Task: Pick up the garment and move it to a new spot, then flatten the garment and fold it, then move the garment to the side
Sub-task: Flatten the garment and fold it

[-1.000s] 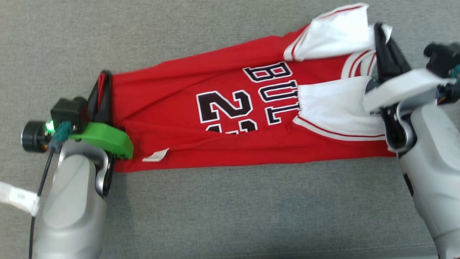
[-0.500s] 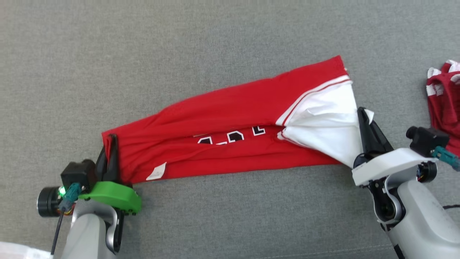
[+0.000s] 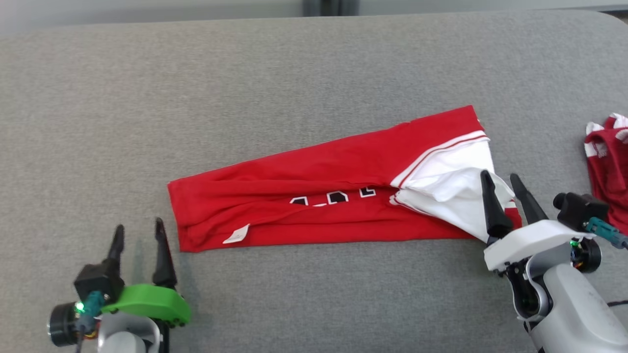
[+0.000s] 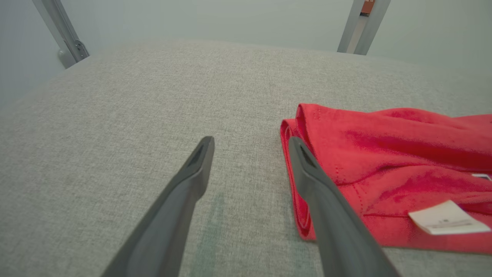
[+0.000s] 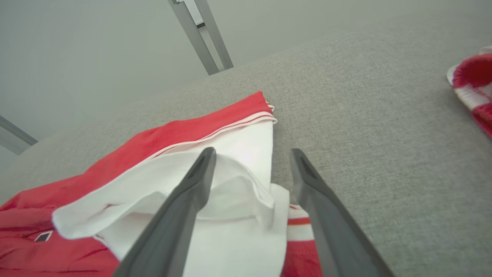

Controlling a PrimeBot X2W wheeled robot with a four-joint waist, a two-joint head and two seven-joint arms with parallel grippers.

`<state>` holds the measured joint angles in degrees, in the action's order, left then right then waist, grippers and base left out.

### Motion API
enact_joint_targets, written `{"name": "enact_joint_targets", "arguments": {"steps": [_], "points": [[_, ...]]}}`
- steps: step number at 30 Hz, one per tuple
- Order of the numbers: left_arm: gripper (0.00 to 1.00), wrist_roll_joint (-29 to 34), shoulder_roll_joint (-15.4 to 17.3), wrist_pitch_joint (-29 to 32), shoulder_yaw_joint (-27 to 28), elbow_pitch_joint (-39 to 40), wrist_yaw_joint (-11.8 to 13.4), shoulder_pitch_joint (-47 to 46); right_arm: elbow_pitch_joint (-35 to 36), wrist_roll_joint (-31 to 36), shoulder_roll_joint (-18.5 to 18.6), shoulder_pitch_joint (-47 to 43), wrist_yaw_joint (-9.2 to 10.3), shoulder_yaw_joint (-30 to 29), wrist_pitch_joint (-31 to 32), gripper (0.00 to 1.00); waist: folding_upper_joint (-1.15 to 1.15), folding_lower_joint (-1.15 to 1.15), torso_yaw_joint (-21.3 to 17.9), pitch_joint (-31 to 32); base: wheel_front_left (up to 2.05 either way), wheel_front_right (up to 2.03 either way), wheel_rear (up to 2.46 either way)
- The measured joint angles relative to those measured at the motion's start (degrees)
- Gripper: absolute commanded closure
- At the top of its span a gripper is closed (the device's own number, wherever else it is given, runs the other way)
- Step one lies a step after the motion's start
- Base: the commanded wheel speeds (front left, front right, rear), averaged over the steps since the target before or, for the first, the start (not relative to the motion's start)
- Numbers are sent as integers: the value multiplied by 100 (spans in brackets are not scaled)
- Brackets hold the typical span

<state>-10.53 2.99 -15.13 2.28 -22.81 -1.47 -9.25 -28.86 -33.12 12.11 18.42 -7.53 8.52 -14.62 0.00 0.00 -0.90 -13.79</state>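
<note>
Two grippers stand with fingers spread, holding nothing. We find the garment (image 3: 319,211), a soft red knit with white panels and striped trim, folded into a long narrow band that lies slantwise on the coarse grey woven table (image 3: 245,98). The left gripper (image 3: 139,225) sits just beside its hem end, and the right gripper (image 3: 499,175) sits over its white end. Bare cloth stretches beyond it and leftward. Another red piece (image 3: 608,162) lies at the right edge.

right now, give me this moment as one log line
jersey: folded lengthwise on grey surface | left claw: open, beside it | right claw: open, over its white end
</note>
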Motion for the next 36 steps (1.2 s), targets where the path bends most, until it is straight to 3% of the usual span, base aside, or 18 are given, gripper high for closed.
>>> {"name": "enact_joint_targets", "arguments": {"steps": [11,18,19,20,21,25,30,33,36], "points": [[0,-291,-14,0,-730,82,134,180,-1023,-8,131,86,1,-166,58,0,0,0,668,112,0,0,0],[0,-323,-11,0,-805,109,175,175,-1190,-346,1,332,5,331,70,0,0,0,876,46,0,0,0],[0,-335,-12,0,-833,103,175,170,-1211,-399,-5,347,7,387,73,38,0,0,881,40,0,0,0],[0,-347,-12,0,-867,102,175,164,-1247,-457,12,365,7,446,74,62,0,0,885,36,0,0,0],[0,-353,-12,0,-896,100,175,161,-1283,-476,33,389,7,503,73,100,0,0,885,38,0,0,0],[0,-353,-12,0,-947,96,181,153,-1457,-502,111,438,4,571,8,100,0,0,855,46,0,0,0],[0,-353,-13,0,-945,85,180,154,-1479,-309,167,496,-8,257,-36,100,0,0,749,73,0,0,0],[0,-360,-13,0,-960,77,174,154,-1072,-5,263,492,-1,-157,-36,100,0,0,660,100,0,0,0],[0,-369,-13,0,-1034,34,148,153,-547,102,73,408,3,-270,-38,100,0,0,608,151,0,0,0]]}}
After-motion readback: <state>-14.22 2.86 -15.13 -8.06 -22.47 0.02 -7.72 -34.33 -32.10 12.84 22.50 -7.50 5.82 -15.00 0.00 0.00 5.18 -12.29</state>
